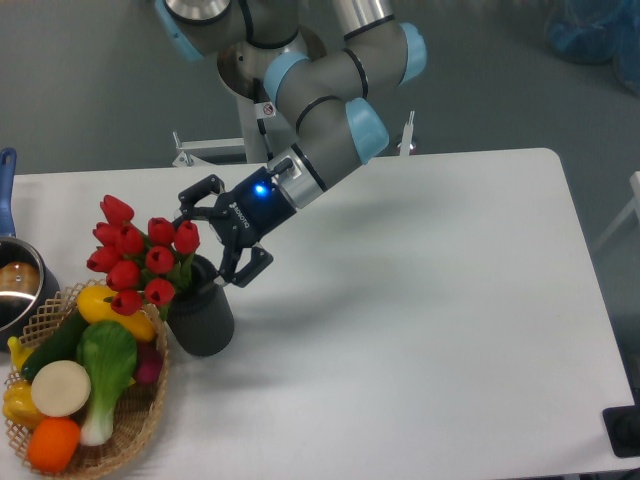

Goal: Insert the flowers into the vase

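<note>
Now flowers in vase

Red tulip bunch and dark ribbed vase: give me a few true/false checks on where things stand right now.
1. The bunch of red tulips stands with its stems in the dark grey ribbed cylinder vase. True.
2. The two-finger gripper is clamped on the tulips. False: its fingers are spread open, just right of the bunch, holding nothing.
3. The vase lies tipped over on the white table. False: it stands upright.
4. The woven wicker basket of toy vegetables sits left of the vase. True.
5. The tulips lean right, toward the gripper. False: the blooms lean left, over the basket.
</note>
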### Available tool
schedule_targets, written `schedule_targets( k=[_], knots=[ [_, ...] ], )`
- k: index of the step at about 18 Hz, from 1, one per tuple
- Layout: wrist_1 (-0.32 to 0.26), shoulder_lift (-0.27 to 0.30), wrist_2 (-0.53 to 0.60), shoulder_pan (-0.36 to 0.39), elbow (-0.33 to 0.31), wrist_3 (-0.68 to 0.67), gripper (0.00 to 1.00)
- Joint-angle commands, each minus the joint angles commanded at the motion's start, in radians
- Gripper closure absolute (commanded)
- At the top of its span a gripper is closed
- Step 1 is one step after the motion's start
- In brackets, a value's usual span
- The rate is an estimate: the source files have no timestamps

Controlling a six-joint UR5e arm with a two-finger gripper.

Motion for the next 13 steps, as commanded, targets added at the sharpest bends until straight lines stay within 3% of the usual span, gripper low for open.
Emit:
schedule_targets(
  k=[5,10,13],
  knots=[
    [-0.005,0.092,0.021,0.080,-0.014,-0.009,0.00],
    [-0.002,0.141,0.340,0.156,0.023,0.008,0.00],
    [0.000,0.141,0.437,0.172,0.052,0.001,0.00]
  ],
)
